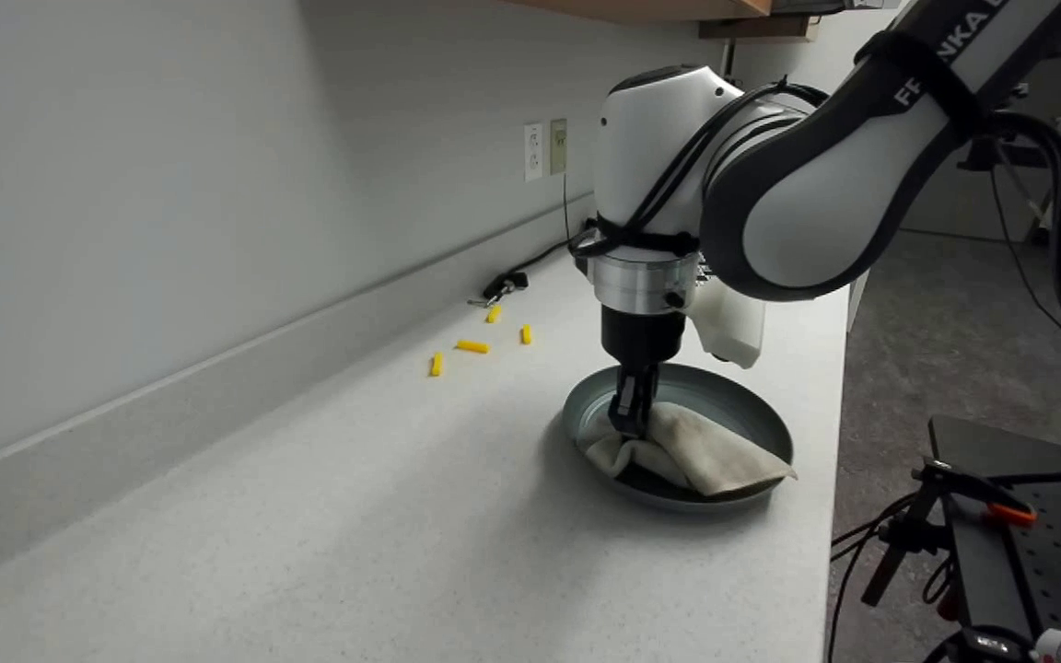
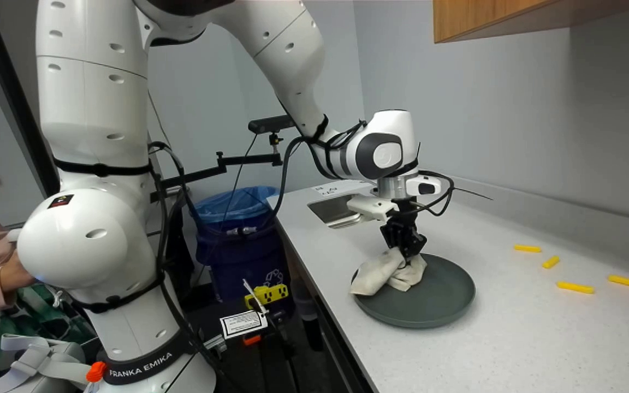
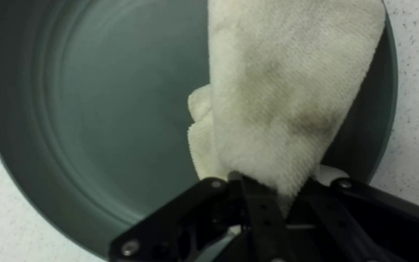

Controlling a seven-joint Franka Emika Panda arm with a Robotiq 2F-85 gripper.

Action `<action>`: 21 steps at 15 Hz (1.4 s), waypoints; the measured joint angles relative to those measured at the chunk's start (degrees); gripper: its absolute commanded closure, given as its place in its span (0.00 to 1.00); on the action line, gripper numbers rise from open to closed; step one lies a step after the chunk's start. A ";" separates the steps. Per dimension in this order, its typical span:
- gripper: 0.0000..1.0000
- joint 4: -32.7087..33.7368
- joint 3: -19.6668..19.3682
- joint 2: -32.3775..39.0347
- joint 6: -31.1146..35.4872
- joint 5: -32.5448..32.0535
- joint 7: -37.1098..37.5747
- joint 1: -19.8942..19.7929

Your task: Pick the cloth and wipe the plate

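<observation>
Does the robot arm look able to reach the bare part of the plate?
Probably yes: the gripper holds the cloth low over the plate, and nothing visible stands in the way.

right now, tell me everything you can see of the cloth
The cloth is off-white and fuzzy, like towelling, with grey-brown stains showing in the wrist view. It lies over one side of the plate, bunched at the gripper and spreading from there in a broad flap whose end reaches the plate's edge. The gripper pinches a fold of it. Its underside is hidden.
</observation>
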 measured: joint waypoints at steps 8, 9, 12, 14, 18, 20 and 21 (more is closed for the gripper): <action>0.98 1.58 -7.97 -0.08 -1.03 -17.32 15.20 2.52; 0.98 1.57 -8.45 -0.07 -2.25 -18.60 16.81 2.65; 0.98 1.44 -8.27 -0.06 -8.38 -19.10 18.75 2.94; 0.98 1.27 -7.29 -0.07 -12.18 -18.69 18.78 3.04; 0.98 1.06 -3.32 -0.12 -12.42 -12.20 13.04 2.80; 0.98 1.22 -1.43 -0.18 -9.55 -7.37 8.12 2.22; 0.98 1.34 -0.85 -0.22 -7.90 -5.39 6.09 1.89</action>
